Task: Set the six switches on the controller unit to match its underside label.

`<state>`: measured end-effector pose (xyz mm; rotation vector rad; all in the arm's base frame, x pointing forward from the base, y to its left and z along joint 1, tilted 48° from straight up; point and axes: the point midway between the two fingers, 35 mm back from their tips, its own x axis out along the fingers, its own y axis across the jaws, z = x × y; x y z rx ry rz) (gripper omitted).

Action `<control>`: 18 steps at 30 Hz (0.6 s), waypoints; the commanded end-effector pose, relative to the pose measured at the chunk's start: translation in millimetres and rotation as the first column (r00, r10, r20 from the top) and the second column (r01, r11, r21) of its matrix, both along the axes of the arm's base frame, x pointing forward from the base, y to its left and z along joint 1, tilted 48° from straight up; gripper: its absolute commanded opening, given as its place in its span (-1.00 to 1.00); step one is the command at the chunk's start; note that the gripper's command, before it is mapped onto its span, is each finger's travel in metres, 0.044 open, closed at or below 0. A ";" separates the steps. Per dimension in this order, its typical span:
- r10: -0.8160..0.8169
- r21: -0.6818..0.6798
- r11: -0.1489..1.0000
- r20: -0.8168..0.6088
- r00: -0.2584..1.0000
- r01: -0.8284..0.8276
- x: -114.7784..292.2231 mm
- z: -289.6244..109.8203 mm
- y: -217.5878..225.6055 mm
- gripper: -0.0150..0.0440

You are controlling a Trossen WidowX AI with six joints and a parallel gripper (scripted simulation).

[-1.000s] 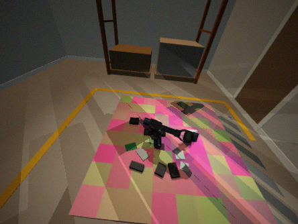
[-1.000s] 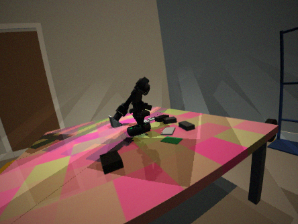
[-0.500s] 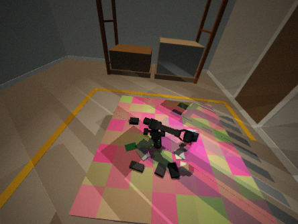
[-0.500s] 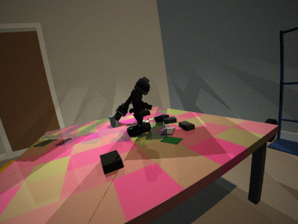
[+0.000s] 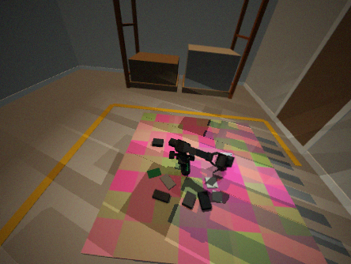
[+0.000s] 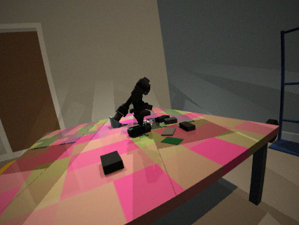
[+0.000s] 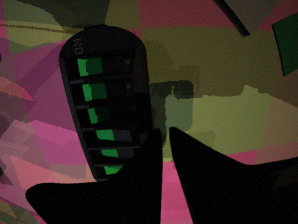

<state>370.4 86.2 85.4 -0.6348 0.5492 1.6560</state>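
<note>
Grey walls and a brown door frame a room where the surface (image 6: pixel 215 148), chequered in pink, olive and tan patches, carries a scatter of small dark modules. Near its middle the black arm (image 6: pixel 136 98) bends down over the controller unit (image 7: pixel 107 106), a dark, round-ended body lying on its base with its switch face up. In the wrist view the row of rocker switches (image 7: pixel 96 112) runs along that face, and each of the ones visible shows a bright green end on the left side of the row; the numbers are too dim to read. The gripper (image 7: pixel 165 137) hangs just over the near end of the unit, its two fingers drawn almost together with only a thin slit between them and nothing held there. One finger (image 7: pixel 136 183) covers the nearest end of the switch row; whether it actually touches a rocker cannot be told. A green card (image 6: pixel 172 140) and a grey plate (image 6: pixel 168 131) lie just beside the unit, and a black block (image 6: pixel 112 162) sits well apart toward the surface's front
</note>
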 end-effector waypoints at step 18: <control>0.001 -0.003 1.000 0.007 1.000 -0.001 6.4 30.9 -35.0 -0.22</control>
